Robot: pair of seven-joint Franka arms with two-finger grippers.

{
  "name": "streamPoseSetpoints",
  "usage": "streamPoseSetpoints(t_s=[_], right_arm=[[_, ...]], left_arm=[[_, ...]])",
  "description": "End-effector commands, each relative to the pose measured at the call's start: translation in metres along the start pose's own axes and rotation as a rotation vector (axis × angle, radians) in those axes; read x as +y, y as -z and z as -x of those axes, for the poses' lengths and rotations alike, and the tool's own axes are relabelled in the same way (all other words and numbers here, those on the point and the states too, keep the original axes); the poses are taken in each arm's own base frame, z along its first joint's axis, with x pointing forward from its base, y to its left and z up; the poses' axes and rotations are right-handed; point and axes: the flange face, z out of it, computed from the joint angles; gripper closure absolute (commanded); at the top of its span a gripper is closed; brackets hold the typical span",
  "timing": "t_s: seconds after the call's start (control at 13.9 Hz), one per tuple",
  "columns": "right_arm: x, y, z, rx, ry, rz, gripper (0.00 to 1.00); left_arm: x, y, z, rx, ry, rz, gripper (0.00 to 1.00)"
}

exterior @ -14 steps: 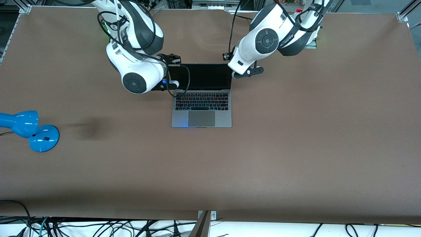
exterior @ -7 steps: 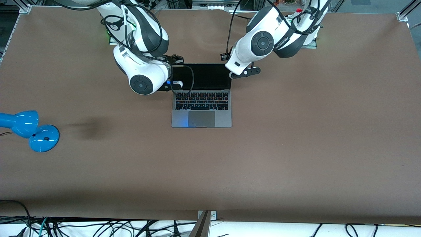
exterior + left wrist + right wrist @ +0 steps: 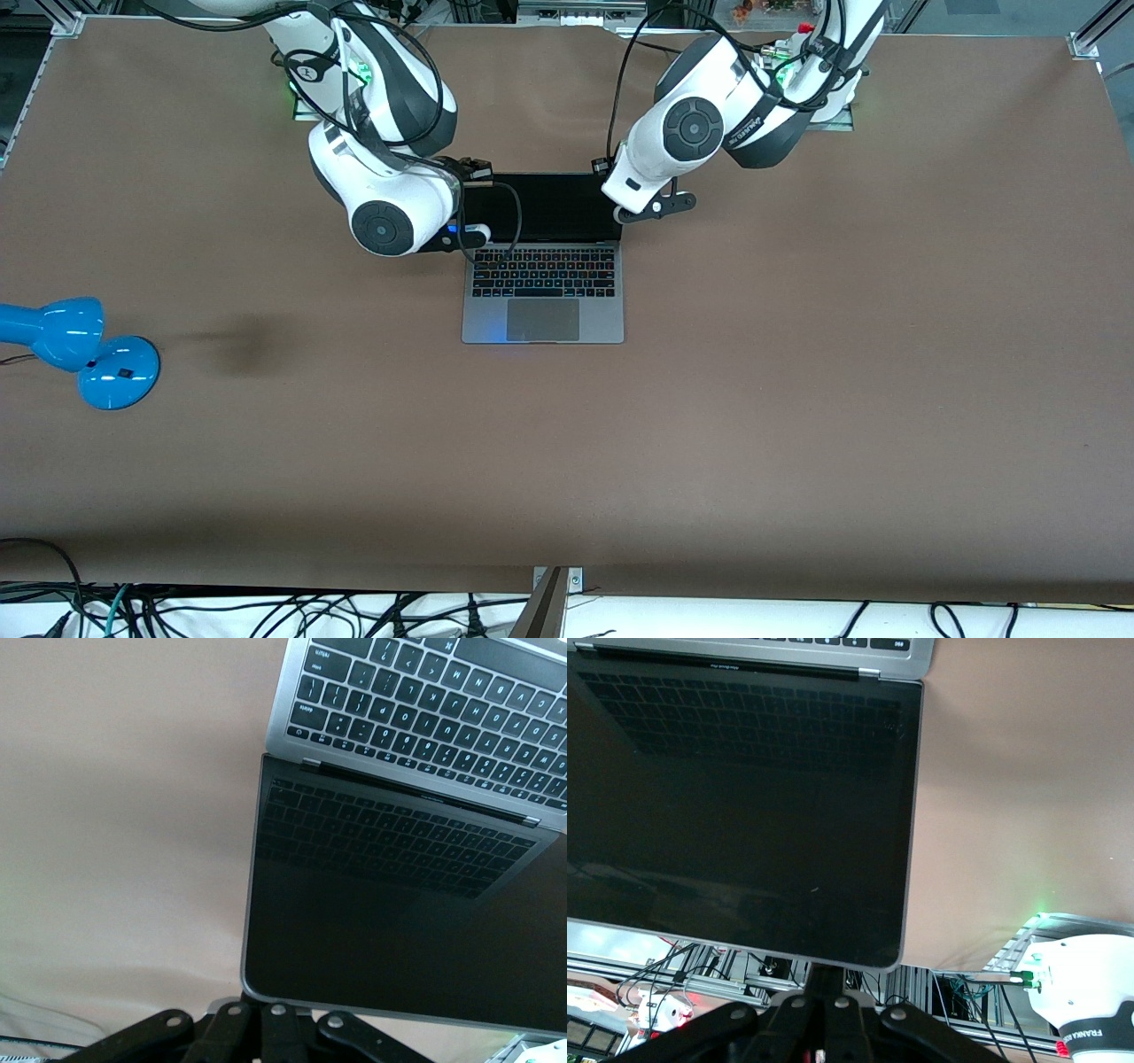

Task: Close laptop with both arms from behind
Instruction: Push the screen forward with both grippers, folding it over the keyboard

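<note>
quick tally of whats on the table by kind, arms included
laptop: 1
blue desk lamp: 1
robot arms: 2, the left arm and the right arm
total: 4

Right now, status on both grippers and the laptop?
Left gripper at lid's top edge, right gripper likewise. Laptop open, screen upright. Blue lamp well aside.

Evenly and brightly lit from overhead, with only soft, short shadows on the matte brown table surface (image 3: 797,399). One diffuse dark smudge of shadow beside the glossy blue desk lamp (image 3: 80,350), itself carrying small highlights. Faint mirror image of keys across the black glass screen of the slim grey metal laptop (image 3: 399,904). Sharp focus in the front view; wrist views slightly soft at close range.
</note>
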Motion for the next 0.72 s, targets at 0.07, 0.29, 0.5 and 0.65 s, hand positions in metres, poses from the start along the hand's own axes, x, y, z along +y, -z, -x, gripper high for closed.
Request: streamPoseSetpoints(t_s=[0.07,0.29,0.5,0.65], right_arm=[[0.004,0.002,-0.007,0.063,0.016,0.021,1.00],[0.003,0.008,-0.011,0.105,0.017,0.016,1.00],[0.005,0.018,-0.013,0.132,0.016,0.001,1.00],[0.006,0.022,-0.017,0.160,0.042,-0.002,1.00]], left_arm=[[0.005,0.013,-0.007,0.035,0.006,0.014,1.00],[0.009,0.018,-0.015,0.055,-0.002,0.010,1.00],[0.015,0.023,-0.025,0.052,0.001,0.026,1.00],[0.016,0.024,-0.033,0.065,-0.002,0.020,1.00]])
